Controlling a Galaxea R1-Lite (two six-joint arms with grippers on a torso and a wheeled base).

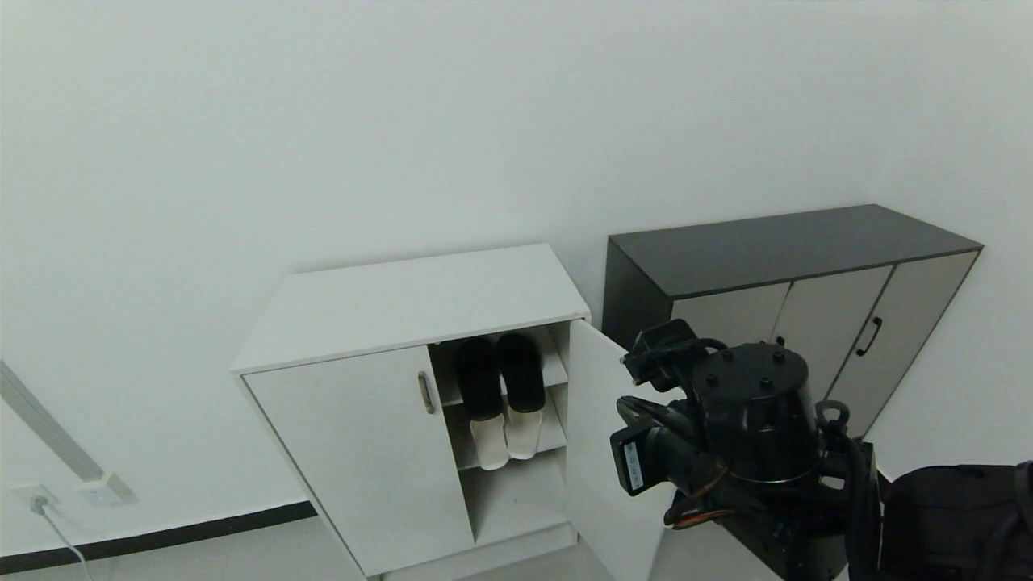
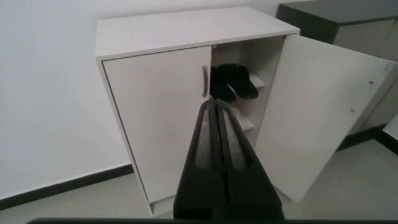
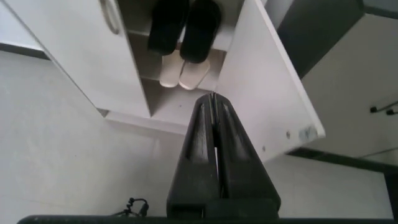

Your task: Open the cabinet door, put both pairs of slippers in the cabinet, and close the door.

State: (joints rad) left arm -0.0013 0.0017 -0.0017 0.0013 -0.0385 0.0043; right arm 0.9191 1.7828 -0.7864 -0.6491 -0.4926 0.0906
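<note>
Both pairs already lie in the white cabinet [image 1: 411,303]: two black slippers [image 1: 500,375] on the top shelf and two white slippers [image 1: 508,436] on the shelf below. All four lie lengthwise, front to back, behind the right-hand opening. What is left for you is the open right door [image 1: 593,436]; the left door [image 1: 363,452] is shut. The open door swings out towards you, and the right gripper [image 3: 214,96] looks nearer to it than the left gripper [image 2: 214,102]. Each gripper's jaws are pressed together, holding nothing.
</note>
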